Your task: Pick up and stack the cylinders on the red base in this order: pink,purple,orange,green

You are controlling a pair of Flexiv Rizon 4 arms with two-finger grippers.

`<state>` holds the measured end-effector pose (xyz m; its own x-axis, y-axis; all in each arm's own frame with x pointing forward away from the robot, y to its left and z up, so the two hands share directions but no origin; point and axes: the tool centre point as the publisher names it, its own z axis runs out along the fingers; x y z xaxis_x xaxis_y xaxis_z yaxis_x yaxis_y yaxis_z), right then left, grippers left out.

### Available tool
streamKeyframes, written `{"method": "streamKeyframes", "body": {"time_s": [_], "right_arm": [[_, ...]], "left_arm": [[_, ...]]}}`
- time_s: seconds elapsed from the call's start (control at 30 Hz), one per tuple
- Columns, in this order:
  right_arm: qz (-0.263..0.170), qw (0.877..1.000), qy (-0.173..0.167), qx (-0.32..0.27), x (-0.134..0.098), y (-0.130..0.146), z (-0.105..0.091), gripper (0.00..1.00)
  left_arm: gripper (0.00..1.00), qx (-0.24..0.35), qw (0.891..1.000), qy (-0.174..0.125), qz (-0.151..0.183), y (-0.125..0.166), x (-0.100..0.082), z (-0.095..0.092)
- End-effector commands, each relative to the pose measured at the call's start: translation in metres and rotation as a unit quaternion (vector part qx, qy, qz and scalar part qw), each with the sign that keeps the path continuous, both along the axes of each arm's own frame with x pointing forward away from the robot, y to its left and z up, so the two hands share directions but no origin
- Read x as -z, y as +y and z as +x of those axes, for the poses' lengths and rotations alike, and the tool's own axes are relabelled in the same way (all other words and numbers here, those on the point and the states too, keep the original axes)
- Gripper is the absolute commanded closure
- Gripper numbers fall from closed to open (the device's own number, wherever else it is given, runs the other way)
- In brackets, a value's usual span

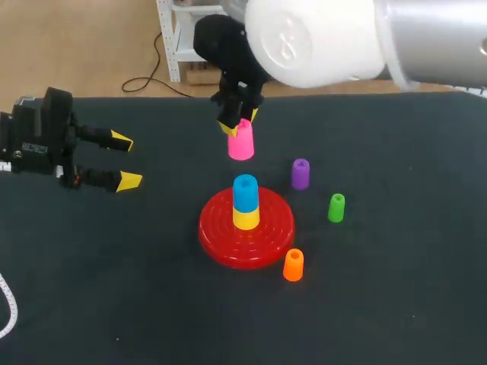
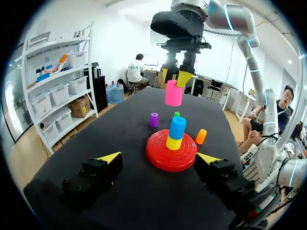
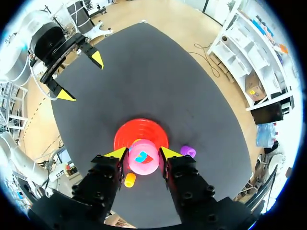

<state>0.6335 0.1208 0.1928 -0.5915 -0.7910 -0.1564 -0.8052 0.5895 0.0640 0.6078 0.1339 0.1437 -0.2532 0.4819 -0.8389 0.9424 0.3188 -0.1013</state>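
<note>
Head view shows the right arm coming in from the upper right and reaching past the middle of the dark table (image 1: 396,304). The right gripper (image 1: 240,123) holds the pink cylinder (image 1: 240,142) by its top, one yellow tip on each side, and the cylinder hangs clear of the table surface. In this view it stands beyond the red base (image 1: 246,228) and apart from it. On the middle of the base stands a yellow cylinder (image 1: 245,218), and a blue cylinder (image 1: 245,192) sits directly on top of it, both upright. The purple cylinder (image 1: 300,173) stands upright on the table to the right of the base, near it but not touching. The green cylinder (image 1: 335,207) stands a little further right and nearer to the camera. The orange cylinder (image 1: 293,265) stands just beside the front right rim of the base. The left gripper (image 1: 125,161) is at the left side of the table, well apart from the base, with its fingers spread wide and nothing between them. In the right wrist view the pink cylinder sits between the two fingers, and through its hollow middle a bit of blue and red is visible. In the left wrist view the base with its two cylinders lies ahead of the wide fingers, and the pink cylinder hangs in the air beyond it.
</note>
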Motion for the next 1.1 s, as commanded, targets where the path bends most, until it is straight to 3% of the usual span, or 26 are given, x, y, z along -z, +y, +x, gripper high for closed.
{"method": "streamKeyframes", "body": {"time_s": [0.03,0.47,1.1], "right_arm": [[-0.012,1.0,0.006,0.001,0.006,0.006,-0.002,1.0],[-0.014,0.999,0.024,0.028,0.029,0.01,0.001,1.0],[-0.042,0.999,0.032,0.011,0.037,-0.003,-0.032,1.0]], "left_arm": [[0.0,0.0,1.0,-0.002,-0.002,0.0,0.001,0.0],[0.0,0.0,1.0,-0.002,-0.002,0.0,0.001,0.0],[0.0,0.0,1.0,-0.002,-0.002,0.0,0.001,0.0]]}}
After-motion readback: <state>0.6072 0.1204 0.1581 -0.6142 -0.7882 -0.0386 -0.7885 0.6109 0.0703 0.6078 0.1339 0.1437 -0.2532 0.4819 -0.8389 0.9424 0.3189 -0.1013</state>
